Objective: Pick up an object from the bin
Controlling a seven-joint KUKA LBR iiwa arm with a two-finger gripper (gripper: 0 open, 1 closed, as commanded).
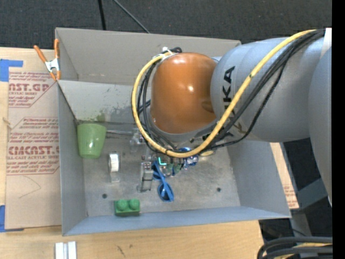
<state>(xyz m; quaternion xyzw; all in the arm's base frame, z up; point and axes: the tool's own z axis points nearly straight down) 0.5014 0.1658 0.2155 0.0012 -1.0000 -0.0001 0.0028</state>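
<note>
Close to the near wall of the bin (69,188), left of its middle, lies a green two-stud brick (126,207). Just behind it, mid-floor, the gripper (146,181) is down low with a blue looped thing (164,188) right beside it on the arm's side; I cannot tell whether the gripper is wide, narrow or holding it. Farther left are a small white piece (114,162) and a pale green cup (90,140) by the left wall.
</note>
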